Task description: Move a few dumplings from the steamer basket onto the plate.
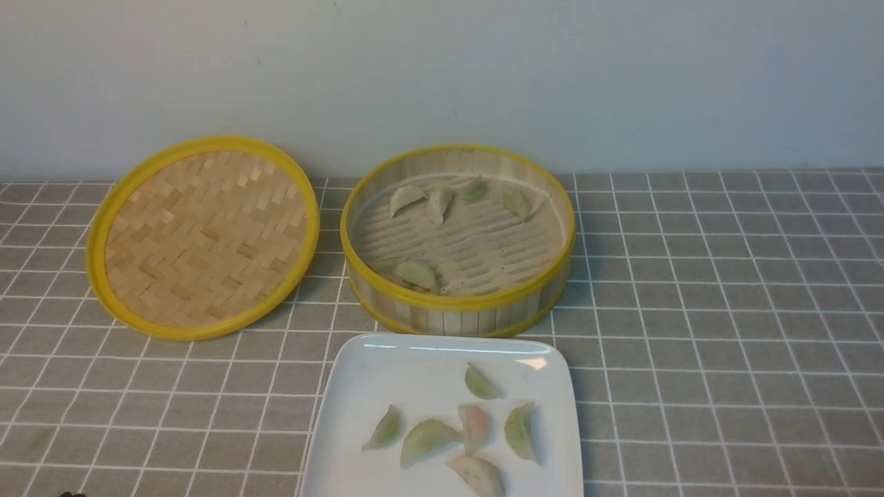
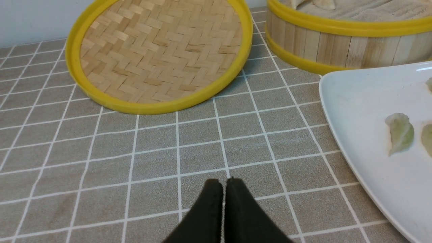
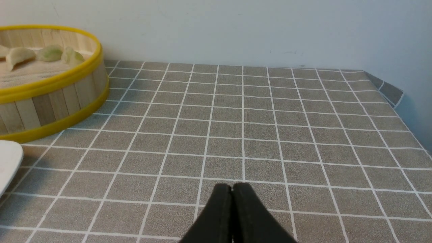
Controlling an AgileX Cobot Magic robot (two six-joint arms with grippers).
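Left gripper [image 2: 223,184]: two matte black fingers, wedge-shaped, broad at base, tapering to rounded tips, faintly grainy surface. Right gripper [image 3: 232,187]: same build, matte black, smooth tapered pair, thin seam between. No cables, screws, markings visible on either.

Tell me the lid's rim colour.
Yellow, around a woven bamboo centre; the lid shows best in the left wrist view.

Open table [image 1: 725,310] is found right of the steamer basket [image 1: 459,310]; the left side is blocked by the lid [image 1: 204,238].
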